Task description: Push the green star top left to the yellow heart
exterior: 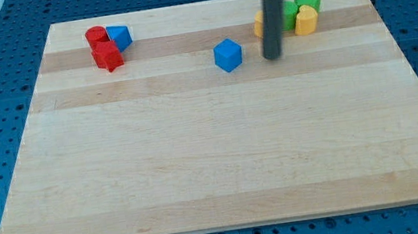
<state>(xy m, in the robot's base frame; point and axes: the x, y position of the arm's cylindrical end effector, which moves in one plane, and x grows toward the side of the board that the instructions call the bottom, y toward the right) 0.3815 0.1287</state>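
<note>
No fingers on this arm, so nothing to spread or pinch: my tip (273,57) sits on the bench (200,175) just below the crowded cluster at the view's top right.
The cluster packs two green and two yellow blocks touching or nearly so. I take the upper green block (308,0) for the green star, though its shape is hard to make out, and the yellow block (306,21) below it for the yellow heart. A second green block (290,16) lies just to that one's left, and another yellow block (259,23) is half hidden behind the rod. Risk: any shove into so tight a group likely drags the heart or the neighbours along. Pushing the wrong green one is also possible. The blue cube (227,55) just left of my tip could be clipped on a sweep.
</note>
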